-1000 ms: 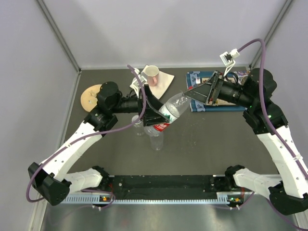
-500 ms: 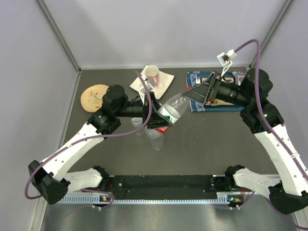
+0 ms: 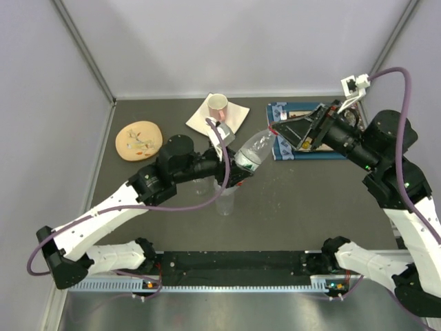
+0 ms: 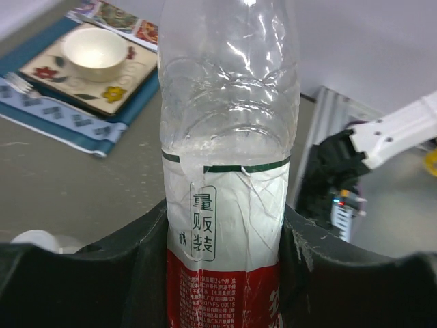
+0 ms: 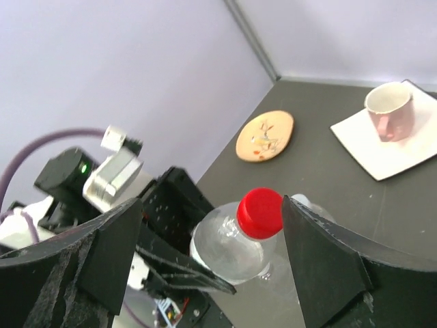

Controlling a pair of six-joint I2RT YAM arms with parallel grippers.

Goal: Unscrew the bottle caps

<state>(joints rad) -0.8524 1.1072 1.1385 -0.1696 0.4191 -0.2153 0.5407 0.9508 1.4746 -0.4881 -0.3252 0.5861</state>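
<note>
A clear bottle [image 4: 225, 137] with a white and red label is held tilted above the table, and my left gripper [image 4: 224, 273] is shut on its labelled middle. In the top view the bottle [image 3: 249, 155] leans up to the right from the left gripper [image 3: 233, 174]. Its red cap [image 5: 260, 212] sits on the neck between the spread fingers of my right gripper [image 5: 212, 205], close to the right-hand finger [image 5: 328, 260] and not squeezed. The right gripper [image 3: 277, 131] is open around the red cap [image 3: 271, 129]. Two more clear bottles [image 3: 224, 200] stand under the left arm.
A pink-lined mug [image 3: 218, 105] stands on a white plate at the back. A round wooden disc [image 3: 140, 140] lies at the left. A blue placemat [image 3: 289, 153] with a patterned plate and white bowl [image 4: 95, 51] lies at the right.
My left gripper has shut on the bottle. My right gripper has opened off the red cap and drawn back to the right.
</note>
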